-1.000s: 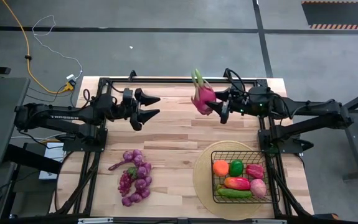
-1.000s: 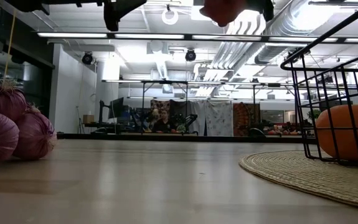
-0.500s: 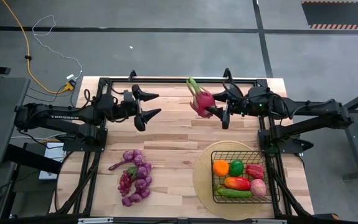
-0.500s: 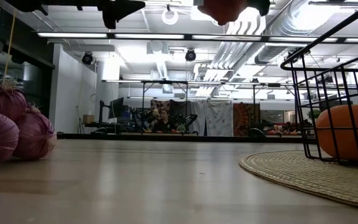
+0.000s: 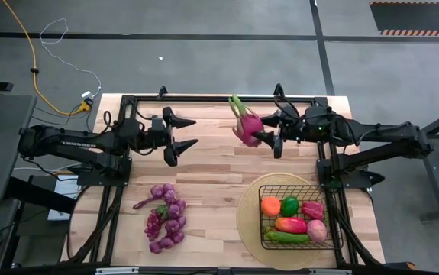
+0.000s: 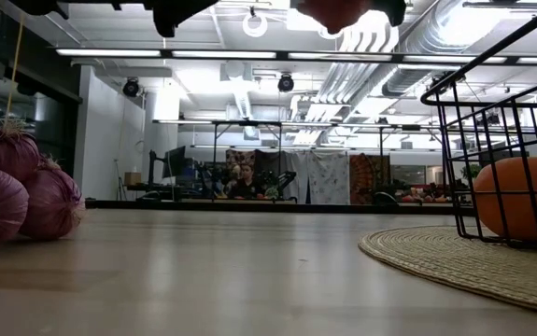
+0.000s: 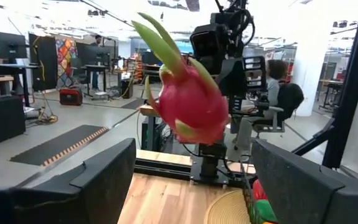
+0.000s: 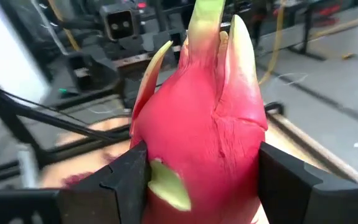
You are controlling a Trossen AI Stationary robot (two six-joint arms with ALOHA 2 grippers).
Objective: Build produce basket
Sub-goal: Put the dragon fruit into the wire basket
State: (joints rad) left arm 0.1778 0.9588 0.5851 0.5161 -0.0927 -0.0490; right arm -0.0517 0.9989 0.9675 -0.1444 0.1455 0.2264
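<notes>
Dragon fruit [image 5: 246,124]: pink body with green leaf tips, held in the air over the far middle of the table, between the two arms and well apart from the basket.
Right gripper [image 5: 269,137]: clenched on the dragon fruit; the right wrist view shows one dark finger pressed on each flank of the fruit [image 8: 197,143], leaf tips pointing away from the wrist.
Left gripper [image 5: 185,131]: released and empty, fingers spread, facing the fruit across a gap; the left wrist view shows the fruit [image 7: 188,102] centred between its two fingers but not touching them.
Reason for pose: the level, facing alignment of the two grippers suggests a handover or a re-grip in the air; this is a judgement only.
Basket [image 5: 263,191]: black wire mesh, standing on a round woven mat [image 5: 246,218] at the near right; it already holds an orange [image 5: 270,205], a green pepper [image 5: 289,205], a red pepper [image 5: 311,209] and a cucumber [image 5: 286,237], among others.
String of purple onions and a small bunch of grapes: lying on the wood table [image 5: 211,176] at the near left, not yet loaded.
Task status: partly complete; the dragon fruit, the onions and the grapes remain outside the basket.
</notes>
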